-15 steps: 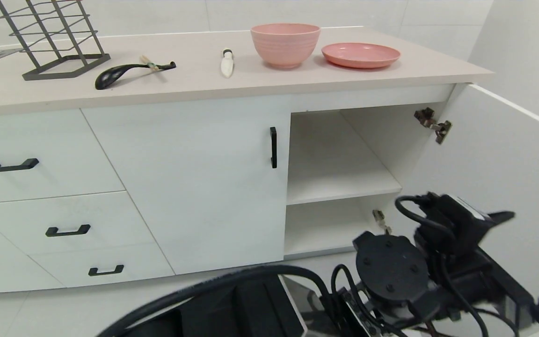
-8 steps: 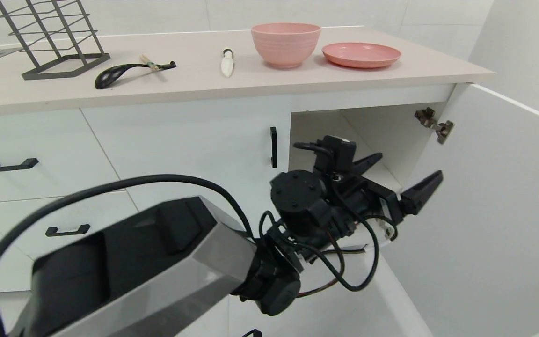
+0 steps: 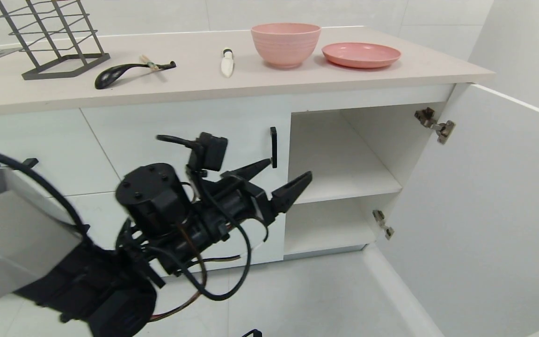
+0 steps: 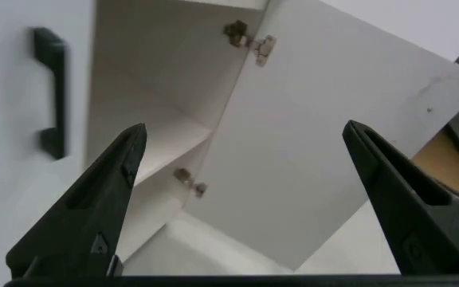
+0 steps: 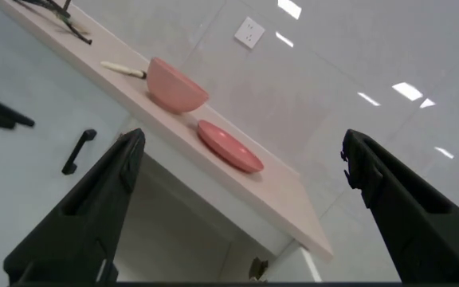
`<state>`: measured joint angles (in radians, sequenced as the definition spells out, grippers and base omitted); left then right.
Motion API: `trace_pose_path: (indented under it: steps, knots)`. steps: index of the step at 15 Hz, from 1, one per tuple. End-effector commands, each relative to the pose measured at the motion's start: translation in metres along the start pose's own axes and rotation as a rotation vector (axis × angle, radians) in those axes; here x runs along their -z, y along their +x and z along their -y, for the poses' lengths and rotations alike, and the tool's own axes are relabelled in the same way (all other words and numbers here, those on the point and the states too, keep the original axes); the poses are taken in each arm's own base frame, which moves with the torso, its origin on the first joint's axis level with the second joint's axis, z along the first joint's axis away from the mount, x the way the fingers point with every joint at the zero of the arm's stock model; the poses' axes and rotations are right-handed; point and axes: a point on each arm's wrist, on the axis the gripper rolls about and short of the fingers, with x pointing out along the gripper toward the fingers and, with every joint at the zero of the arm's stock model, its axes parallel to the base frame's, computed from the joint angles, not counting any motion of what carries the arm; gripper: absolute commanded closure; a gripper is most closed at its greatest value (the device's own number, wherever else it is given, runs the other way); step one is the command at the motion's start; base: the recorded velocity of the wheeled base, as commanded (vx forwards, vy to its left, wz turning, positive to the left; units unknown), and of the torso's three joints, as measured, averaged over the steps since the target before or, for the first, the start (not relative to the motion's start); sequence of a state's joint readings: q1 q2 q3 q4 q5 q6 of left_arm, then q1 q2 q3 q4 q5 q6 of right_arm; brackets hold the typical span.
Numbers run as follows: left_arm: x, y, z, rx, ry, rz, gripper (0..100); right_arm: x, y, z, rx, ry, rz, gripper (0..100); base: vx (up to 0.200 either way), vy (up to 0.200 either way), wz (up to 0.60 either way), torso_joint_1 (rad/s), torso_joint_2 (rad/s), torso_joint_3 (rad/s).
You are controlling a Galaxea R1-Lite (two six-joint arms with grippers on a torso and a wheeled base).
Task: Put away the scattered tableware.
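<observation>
On the countertop (image 3: 194,84) stand a pink bowl (image 3: 285,44) and a pink plate (image 3: 360,54). Left of them lie a white-handled utensil (image 3: 227,62), a black spoon (image 3: 124,72) and chopsticks (image 3: 149,62). My left gripper (image 3: 290,168) hangs open and empty below the counter, in front of the shut cabinet door, its tips by the black door handle (image 3: 273,147). Its wrist view has the gripper (image 4: 245,131) facing the open cabinet. My right gripper (image 5: 243,139) is open and empty, low down, looking up at the bowl (image 5: 177,86) and plate (image 5: 229,146).
The right cabinet (image 3: 339,164) stands open with two bare shelves, its door (image 3: 489,196) swung out to the right. A black wire rack (image 3: 54,37) stands at the counter's back left. Drawers with black handles (image 3: 68,230) fill the lower left.
My left arm has swung from the lower right across the open cabinet to the left, coming to the shut door's handle. Its gripper has stayed open. The tableware has not moved.
</observation>
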<state>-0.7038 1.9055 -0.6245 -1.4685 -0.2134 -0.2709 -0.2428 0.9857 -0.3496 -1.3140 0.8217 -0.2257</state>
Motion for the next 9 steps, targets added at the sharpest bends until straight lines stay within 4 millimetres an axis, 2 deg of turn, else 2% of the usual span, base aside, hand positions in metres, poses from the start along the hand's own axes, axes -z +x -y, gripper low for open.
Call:
trace_pose_path:
  steps: [1, 2, 3, 4, 5, 6, 8, 9]
  knots:
    - [-0.042, -0.074, -0.005, -0.044, 0.106, 0.048, 0, 0.015, 0.000, -0.004, -0.014, 0.044, -0.043, 0, 0.000, 0.000, 0.00, 0.000, 0.00, 0.000]
    - [-0.043, -0.087, -0.005, -0.046, 0.125, 0.038, 0, 0.018, -0.001, -0.006, -0.019, 0.057, -0.054, 0, 0.000, 0.000, 0.00, 0.000, 0.00, 0.000]
    - [-0.045, -0.109, -0.006, -0.060, 0.151, 0.029, 0, 0.025, -0.002, -0.010, -0.033, 0.069, -0.071, 0, 0.000, 0.000, 0.00, 0.000, 0.00, 0.000]
    - [-0.045, -0.120, -0.006, -0.074, 0.163, 0.023, 0, 0.029, -0.003, -0.015, -0.051, 0.083, -0.077, 0, 0.000, 0.000, 0.00, 0.000, 0.00, 0.000]
    - [-0.047, -0.137, -0.003, -0.094, 0.189, 0.030, 0, 0.036, -0.006, -0.029, -0.105, 0.127, -0.082, 0, 0.000, 0.000, 0.00, 0.000, 0.00, 0.000]
    - [-0.052, -0.147, -0.001, -0.104, 0.212, 0.051, 0, 0.038, -0.008, -0.037, -0.137, 0.150, -0.075, 0, 0.000, 0.000, 0.00, 0.000, 0.00, 0.000]
    - [-0.070, -0.187, 0.013, -0.165, 0.294, 0.154, 0, 0.027, -0.013, -0.043, -0.157, 0.135, -0.026, 0, 0.000, 0.000, 0.00, 0.000, 0.00, 0.000]
    - [-0.069, -0.203, 0.018, -0.202, 0.318, 0.170, 0, 0.021, -0.018, -0.046, -0.156, 0.122, -0.007, 0, 0.000, 0.000, 0.00, 0.000, 0.00, 0.000]
